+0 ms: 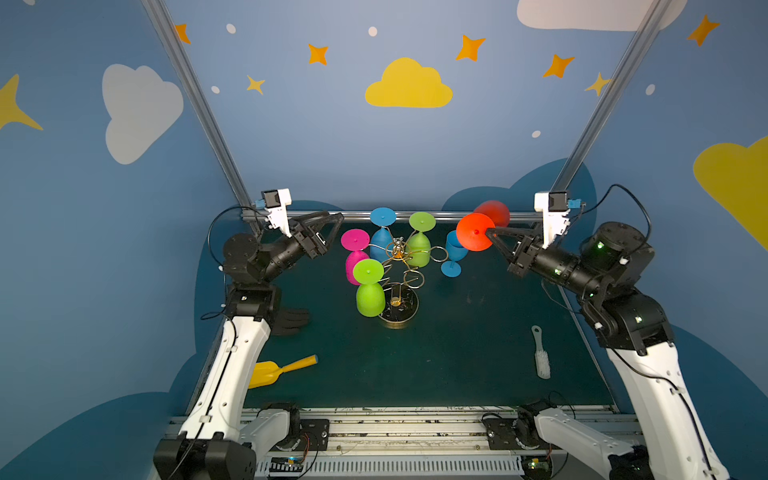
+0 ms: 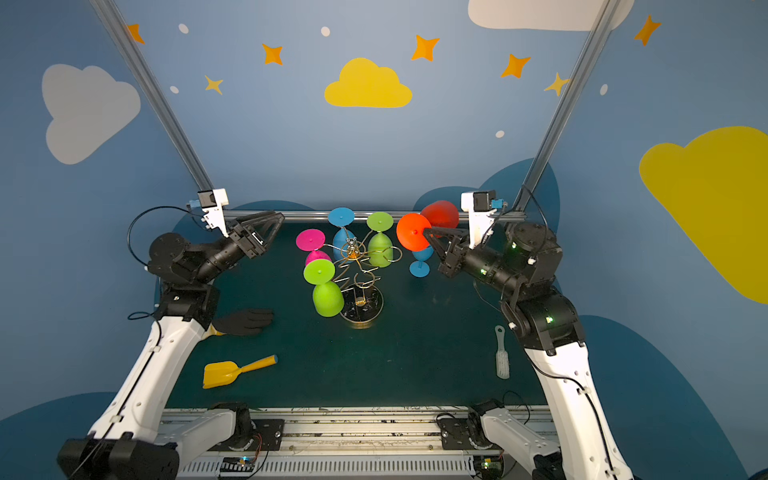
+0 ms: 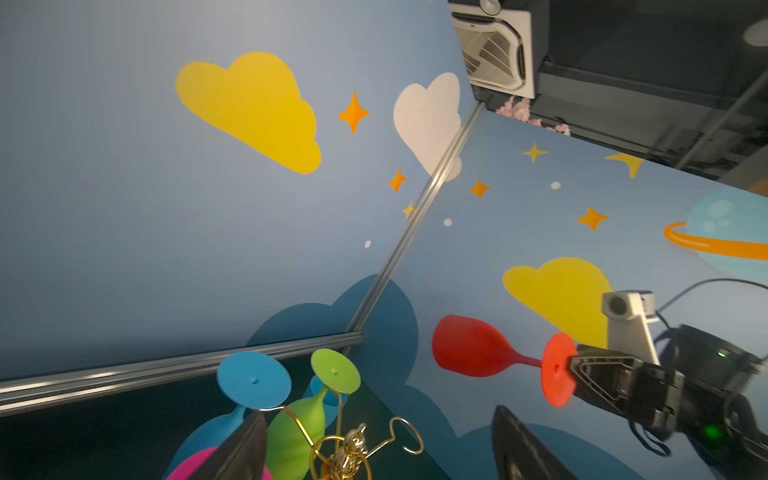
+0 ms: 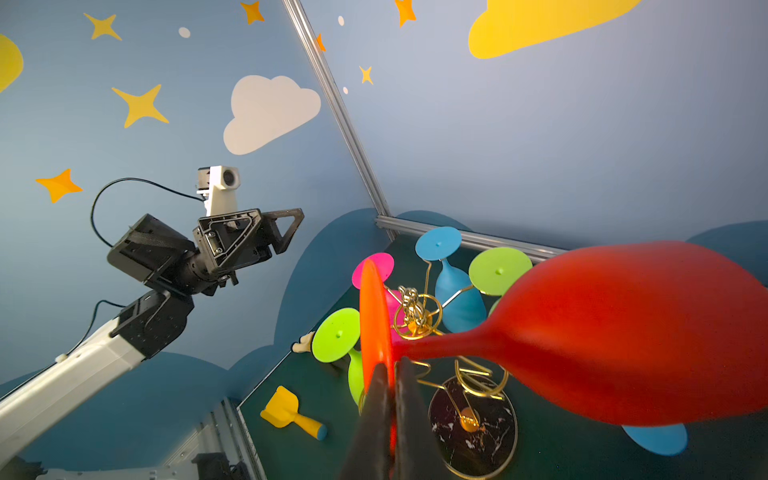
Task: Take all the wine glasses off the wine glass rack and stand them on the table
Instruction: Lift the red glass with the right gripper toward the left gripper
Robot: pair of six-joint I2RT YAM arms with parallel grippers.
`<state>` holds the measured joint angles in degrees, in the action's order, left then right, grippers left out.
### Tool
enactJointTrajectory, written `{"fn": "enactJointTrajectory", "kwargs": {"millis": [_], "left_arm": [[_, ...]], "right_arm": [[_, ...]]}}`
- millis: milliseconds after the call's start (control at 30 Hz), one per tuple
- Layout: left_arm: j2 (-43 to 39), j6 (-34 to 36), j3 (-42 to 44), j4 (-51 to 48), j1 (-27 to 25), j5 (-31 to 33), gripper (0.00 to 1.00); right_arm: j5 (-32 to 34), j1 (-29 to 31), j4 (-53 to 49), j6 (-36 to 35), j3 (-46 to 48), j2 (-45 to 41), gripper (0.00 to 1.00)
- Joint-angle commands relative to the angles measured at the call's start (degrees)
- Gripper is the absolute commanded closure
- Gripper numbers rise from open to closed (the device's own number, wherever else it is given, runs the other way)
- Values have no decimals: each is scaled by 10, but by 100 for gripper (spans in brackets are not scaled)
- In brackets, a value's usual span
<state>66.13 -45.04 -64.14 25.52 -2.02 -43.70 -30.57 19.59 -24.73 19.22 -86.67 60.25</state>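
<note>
Clamped tight on the rim of the red wine glass's [image 1: 473, 232] foot, the right gripper [image 1: 491, 233] holds it on its side in the air, bowl pointing toward the back wall. The glass is clear of the wine glass rack [image 1: 405, 305], between two and three o'clock from its knob in both top views.

At ten o'clock the left gripper [image 1: 334, 219] gapes wide, holding nothing (its fingers show well apart in the left wrist view).

Four glasses hang bowl-down on the rack's loops:
- a pink glass [image 1: 355, 240] at nine
- a blue glass [image 1: 382, 217] near twelve
- a green glass [image 1: 422, 221] at one
- a nearer green glass [image 1: 369, 272] at seven

A standing blue glass [image 1: 452, 269] is upright on the mat [image 1: 457, 353] at three.

Farther out lie a black glove [image 1: 293, 321] at eight, a yellow scoop [image 1: 270, 372] nearer seven and a white brush [image 1: 541, 361] at four.
</note>
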Motion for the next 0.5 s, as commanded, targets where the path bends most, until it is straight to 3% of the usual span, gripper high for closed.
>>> {"fn": "enactJointTrajectory", "kwargs": {"millis": [0,200,467], "left_arm": [[33,-30,-40,76,-33,-103,18],[85,24,-100,40,-105,-137,21],[127,50,-137,43,-156,-150,21]], "right_arm": [[-51,6,55,-6,-29,22,100],[-72,49,58,-28,-68,72,100],[-82,95,56,-34,-108,120,100]]}}
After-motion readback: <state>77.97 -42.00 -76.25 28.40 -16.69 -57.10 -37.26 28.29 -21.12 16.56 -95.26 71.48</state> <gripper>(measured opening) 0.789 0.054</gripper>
